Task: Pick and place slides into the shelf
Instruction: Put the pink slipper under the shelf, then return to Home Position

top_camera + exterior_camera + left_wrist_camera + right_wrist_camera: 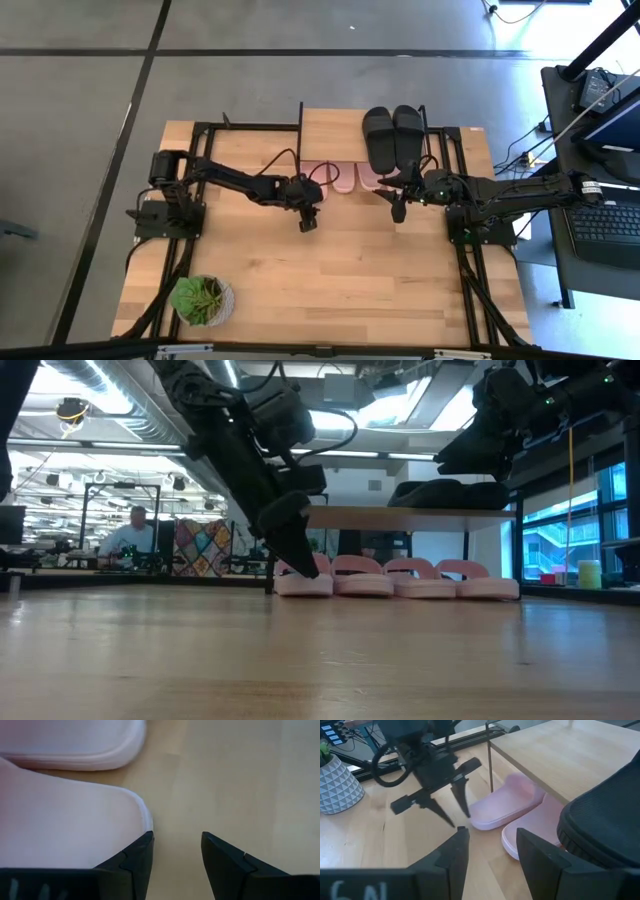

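**Spotter:** What's your left gripper (307,222) doing?

**Me:** It points down at the tabletop (330,290) just in front of the shelf (345,134), fingers parted a little with nothing between them. In the left wrist view the nearest pink slide (65,827) lies just beside one fingertip (140,852), outside the gap, not in it.

**Spotter:** And the right gripper (398,210)?

**Me:** It hangs near the shelf's front right corner, also slightly open and empty, above table height in the low view.

**Spotter:** Where are the slides?

**Me:** Four pink slides (397,577) stand in a row under the plank, long axes running front to back, ends just past the front edge. The two black slides (393,136) lie side by side on the plank's right half.

**Spotter:** So what's left?

**Me:** I judge little. All six look shelved. If the left-end pink one needs nudging, it lies toward the shelf from the left gripper, which is the nearer arm.
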`<control>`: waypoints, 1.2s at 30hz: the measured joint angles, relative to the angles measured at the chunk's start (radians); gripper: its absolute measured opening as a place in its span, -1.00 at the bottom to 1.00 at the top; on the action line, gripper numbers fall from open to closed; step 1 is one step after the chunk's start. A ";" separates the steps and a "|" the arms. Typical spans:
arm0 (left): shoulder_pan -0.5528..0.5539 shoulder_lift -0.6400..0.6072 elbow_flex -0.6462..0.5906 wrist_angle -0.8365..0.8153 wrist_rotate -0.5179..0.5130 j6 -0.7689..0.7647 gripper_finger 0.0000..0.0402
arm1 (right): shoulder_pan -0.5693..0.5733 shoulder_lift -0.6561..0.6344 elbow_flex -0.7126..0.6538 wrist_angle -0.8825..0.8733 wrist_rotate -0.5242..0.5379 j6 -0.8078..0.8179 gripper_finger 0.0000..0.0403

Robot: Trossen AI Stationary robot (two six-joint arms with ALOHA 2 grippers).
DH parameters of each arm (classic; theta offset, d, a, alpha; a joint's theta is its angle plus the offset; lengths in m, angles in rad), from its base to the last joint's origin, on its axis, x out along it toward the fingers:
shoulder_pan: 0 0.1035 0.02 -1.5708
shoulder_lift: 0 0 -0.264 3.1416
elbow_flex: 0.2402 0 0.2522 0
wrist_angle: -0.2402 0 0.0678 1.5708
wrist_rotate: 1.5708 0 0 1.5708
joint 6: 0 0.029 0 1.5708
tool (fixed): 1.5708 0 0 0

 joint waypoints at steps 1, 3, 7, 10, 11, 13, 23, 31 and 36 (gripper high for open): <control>0.007 0.000 0.000 0.000 -0.004 0.001 -0.22 | 0.000 0.000 0.000 0.000 0.000 0.000 -0.18; 0.018 0.000 0.000 0.000 -0.003 0.001 -0.22 | 0.000 0.000 0.000 0.000 0.000 0.002 -0.18; 0.037 -0.001 0.000 0.000 -0.010 0.001 -0.22 | 0.000 0.000 0.000 0.000 0.000 0.003 -0.18; 0.046 -0.001 0.000 0.000 -0.051 0.001 -0.22 | 0.000 0.000 0.000 0.000 0.000 0.003 -0.18; 0.049 -0.001 0.000 0.000 -0.059 0.001 -0.22 | 0.000 0.000 0.000 0.000 0.000 0.003 -0.18; 0.053 -0.001 0.000 0.000 -0.060 0.001 -0.22 | 0.000 0.000 0.000 0.000 0.000 0.003 -0.18; 0.051 -0.006 0.000 0.004 0.068 -0.021 -0.22 | 0.000 0.000 0.000 0.000 0.000 0.003 -0.18; 0.060 -0.123 0.000 -0.011 0.449 -0.063 -0.22 | 0.000 0.000 0.000 0.002 -0.001 0.005 -0.18; 0.096 -0.303 0.000 -0.013 0.440 -0.062 -0.22 | 0.000 -0.014 0.006 0.002 -0.012 0.007 -0.18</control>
